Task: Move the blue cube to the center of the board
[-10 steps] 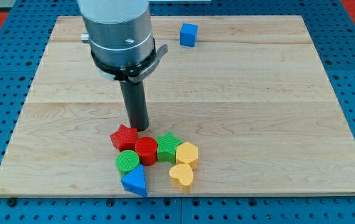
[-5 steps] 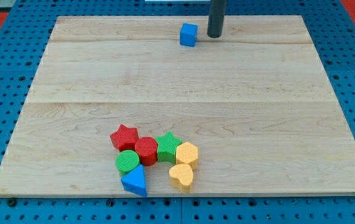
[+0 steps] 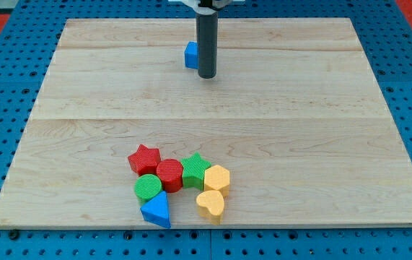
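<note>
The rod stands upright in the upper middle of the frame, its tip (image 3: 206, 75) resting on the wooden board (image 3: 321, 108) just right of the blue cube (image 3: 190, 55), apparently touching it or nearly so; the rod hides the cube's right part, so contact cannot be confirmed. The rod has no jaws to open or close and holds nothing; it can only push. The cube sits near the board's top edge, slightly left of the midline, well above the board's centre. Judgement: with the tip at the cube's right side and slightly below it, a push from here would send the cube leftward rather than down; the tip likely needs to get above the cube to drive it toward the centre. A cluster lies well apart in the lower middle: red star (image 3: 144, 159), red cylinder (image 3: 169, 175), green star (image 3: 195, 170), green cylinder (image 3: 147, 188), blue triangle (image 3: 156, 210), yellow hexagon, and yellow heart (image 3: 217, 178) (image 3: 210, 204).
</note>
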`<state>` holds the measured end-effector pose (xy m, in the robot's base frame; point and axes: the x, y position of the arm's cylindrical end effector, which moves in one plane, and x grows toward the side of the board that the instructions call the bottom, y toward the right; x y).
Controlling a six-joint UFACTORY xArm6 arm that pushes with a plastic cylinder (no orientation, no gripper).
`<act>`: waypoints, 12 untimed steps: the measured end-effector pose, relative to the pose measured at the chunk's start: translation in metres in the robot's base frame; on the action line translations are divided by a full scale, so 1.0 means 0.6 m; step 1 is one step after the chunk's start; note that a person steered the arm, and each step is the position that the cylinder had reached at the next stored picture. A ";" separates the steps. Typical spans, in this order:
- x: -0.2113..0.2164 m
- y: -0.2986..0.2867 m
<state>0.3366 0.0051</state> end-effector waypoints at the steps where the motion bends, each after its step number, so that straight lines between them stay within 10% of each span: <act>1: -0.055 0.038; 3: -0.098 -0.036; 5: 0.066 -0.057; 8: -0.026 -0.064; 12: 0.047 -0.251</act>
<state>0.3651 -0.1453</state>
